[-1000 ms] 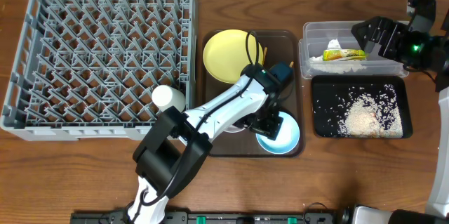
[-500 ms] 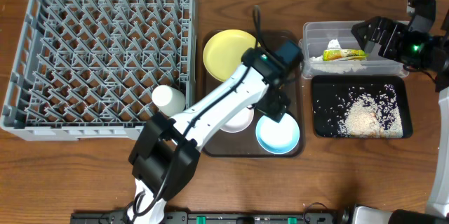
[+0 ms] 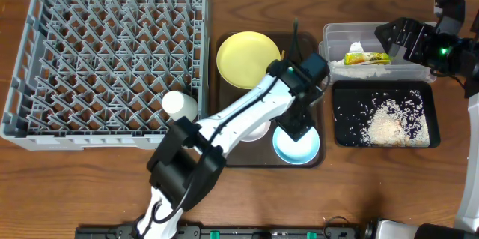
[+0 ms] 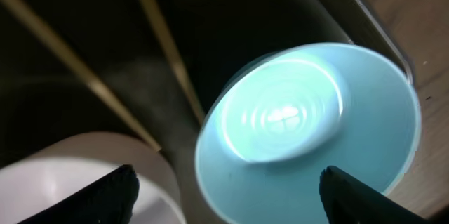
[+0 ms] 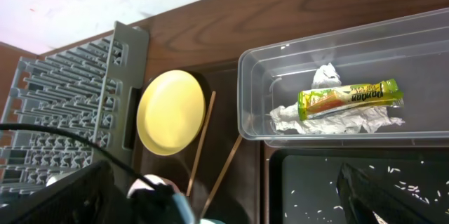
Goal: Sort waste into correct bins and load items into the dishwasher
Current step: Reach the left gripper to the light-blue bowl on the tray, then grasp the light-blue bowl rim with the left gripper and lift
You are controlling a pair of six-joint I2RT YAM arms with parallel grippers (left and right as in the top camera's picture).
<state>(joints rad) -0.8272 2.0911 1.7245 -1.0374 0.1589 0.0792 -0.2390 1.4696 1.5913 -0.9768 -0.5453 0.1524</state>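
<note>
Evidently loading the dish rack (image 3: 105,67) is the step in hand. Over the brown tray (image 3: 258,155) on the counter, the left gripper (image 4: 238,192) hangs wide open and empty above the pale blue bowl (image 4: 309,126), just right of the white bowl (image 4: 63,182). Next it needs to drop and close on the bowl's rim. The right gripper (image 5: 231,196) hovers open over the clear tub (image 5: 421,55).

The clear tub (image 5: 243,90) holds the green-and-yellow wrapper (image 5: 349,98) on crumpled white paper (image 5: 300,119). Left of the tub lie two chopsticks (image 5: 200,142), then the yellow plate (image 5: 170,112); below it, a rice-flecked black tray (image 5: 302,189).
</note>
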